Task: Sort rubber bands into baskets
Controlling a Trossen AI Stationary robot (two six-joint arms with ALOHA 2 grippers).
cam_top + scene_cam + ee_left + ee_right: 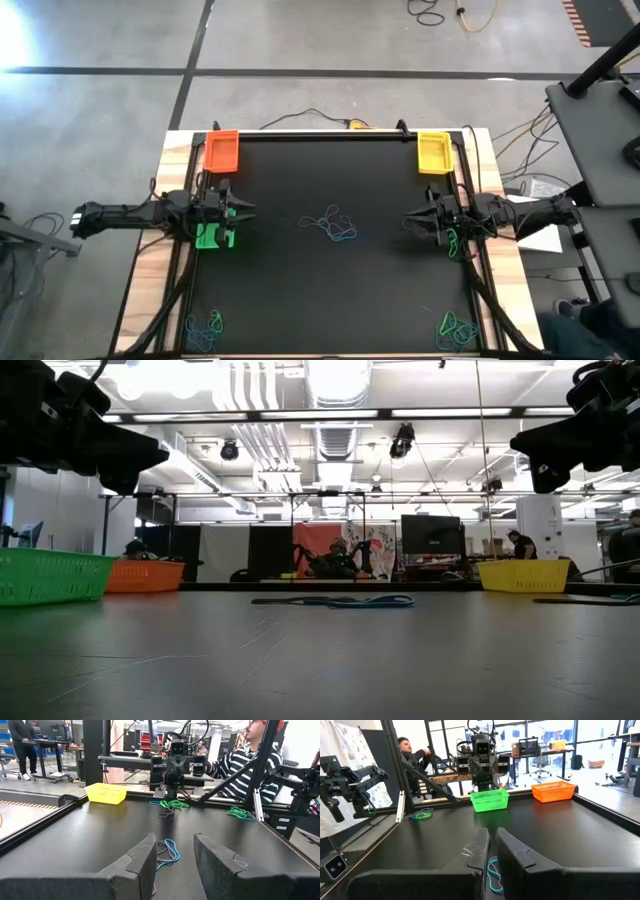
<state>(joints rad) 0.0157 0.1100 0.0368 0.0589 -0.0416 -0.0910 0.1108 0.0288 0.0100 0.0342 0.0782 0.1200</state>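
Note:
A loose tangle of blue and grey rubber bands (330,228) lies flat at the table's middle, and also shows in the low view (345,601). My left gripper (240,212) hangs open above the table, just right of the green basket (213,237), with nothing between its fingers (174,840). My right gripper (408,222) is shut and raised at the table's right, pointing at the middle (492,832). The orange basket (221,150) stands at the far left. The yellow basket (432,152) stands at the far right.
More rubber bands lie in small heaps at the near left corner (205,325), at the near right corner (457,328), and in green beside my right arm (455,243). The table has a raised black rim (330,133). People sit and stand beyond the table (240,760).

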